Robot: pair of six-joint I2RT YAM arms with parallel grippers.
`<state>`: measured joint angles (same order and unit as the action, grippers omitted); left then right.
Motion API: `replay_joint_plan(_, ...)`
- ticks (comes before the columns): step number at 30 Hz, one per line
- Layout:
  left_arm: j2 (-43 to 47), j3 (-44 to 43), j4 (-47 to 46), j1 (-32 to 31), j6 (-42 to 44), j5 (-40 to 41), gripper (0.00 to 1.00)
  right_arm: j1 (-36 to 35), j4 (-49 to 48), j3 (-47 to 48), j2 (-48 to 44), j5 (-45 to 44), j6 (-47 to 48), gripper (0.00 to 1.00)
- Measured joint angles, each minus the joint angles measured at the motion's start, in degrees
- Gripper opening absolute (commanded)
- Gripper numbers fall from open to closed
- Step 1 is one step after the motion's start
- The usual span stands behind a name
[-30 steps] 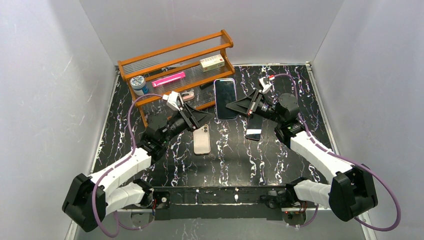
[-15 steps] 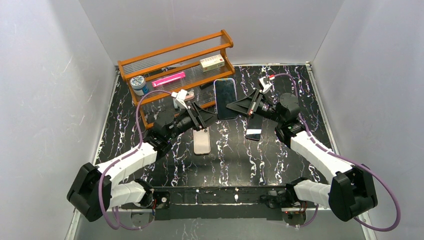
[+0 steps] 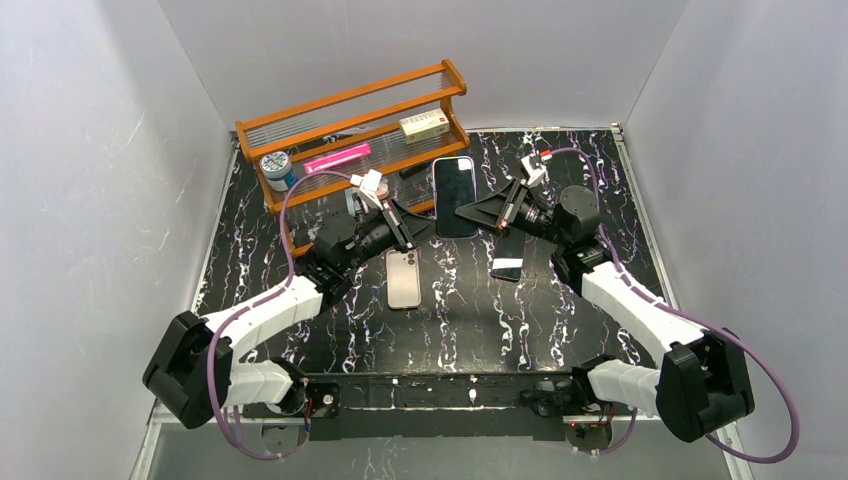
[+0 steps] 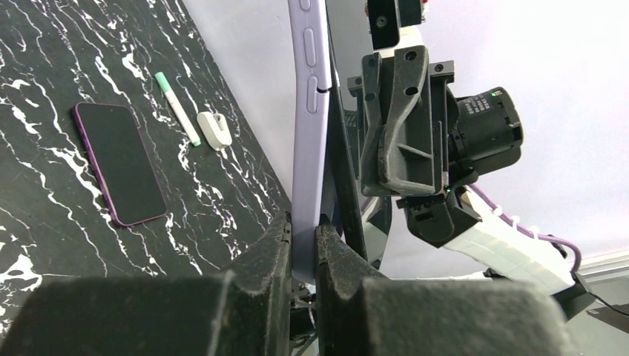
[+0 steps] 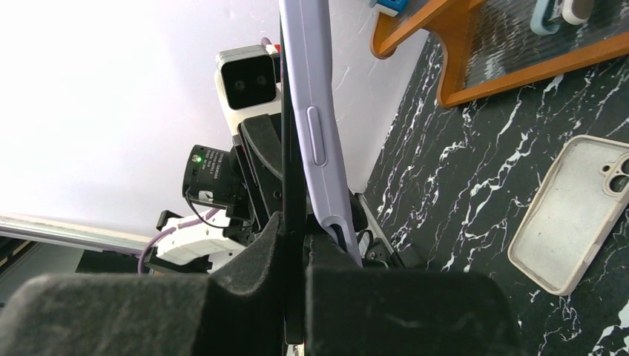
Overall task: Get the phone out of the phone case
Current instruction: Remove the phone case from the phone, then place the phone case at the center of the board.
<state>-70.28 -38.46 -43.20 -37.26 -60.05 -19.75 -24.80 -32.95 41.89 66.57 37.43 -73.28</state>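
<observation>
Both wrist views alone show left pincer (image 4: 303, 228) pinching case (image 4: 308, 148), right pincer (image 5: 295, 236) pinching phone (image 3: 455, 195).

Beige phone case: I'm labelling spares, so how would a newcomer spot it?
Start at the wooden rack at the back left. Just in front, near the left gripper, the beige phone case lies flat on the black marble table. Unlike the dark phone to its right, it is pale.

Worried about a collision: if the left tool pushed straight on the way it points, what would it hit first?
Beyond the phone case it grips, likely the right tool, facing it closely; exact depth is unclear.
</observation>
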Motion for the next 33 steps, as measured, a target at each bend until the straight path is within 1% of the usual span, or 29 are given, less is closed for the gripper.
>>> replay_joint_plan(4, -1.0, -0.1, 0.9, -0.4, 1.0, 1.3, 0.0, 0.2, 2.8, -0.1, -0.3, -0.5, 1.3, 0.01)
replay_joint_plan(13, -1.3, -3.4, 9.4, -1.9, 6.6, 9.2, 0.0, 0.5, 9.6, -0.2, -3.2, -1.6, 5.4, 0.01)
replay_joint_plan(14, -1.4, -3.9, 10.4, -1.8, 7.4, 10.7, 0.0, 0.5, 10.3, -0.2, -3.6, -1.2, 5.8, 0.01)
replay_joint_plan(18, -2.5, -6.0, 11.7, 0.3, 8.5, 18.9, 0.0, -0.4, 15.9, -0.6, -5.0, 5.3, 7.8, 0.01)
replay_joint_plan(21, -2.7, -6.3, 11.9, 1.4, 8.5, 22.3, 0.0, -0.8, 18.2, -1.2, -5.1, 8.2, 8.8, 0.01)
replay_joint_plan(24, -3.0, -6.3, 12.1, 1.4, 8.5, 23.2, 0.0, -0.8, 20.4, -1.4, -5.1, 8.8, 10.1, 0.01)
replay_joint_plan(28, -3.5, -6.3, 14.5, 1.4, 8.6, 22.7, 0.0, 0.3, 25.5, -1.2, -5.5, 6.9, 14.8, 0.01)
replay_joint_plan(31, -3.4, -4.6, 16.2, 1.2, 7.8, 21.9, 0.0, 3.5, 30.3, -1.2, -5.8, 3.7, 19.5, 0.01)
replay_joint_plan(33, -3.4, -2.1, 17.0, 0.7, 6.8, 21.8, 0.0, 6.6, 32.6, -1.2, -5.8, 1.8, 21.9, 0.01)
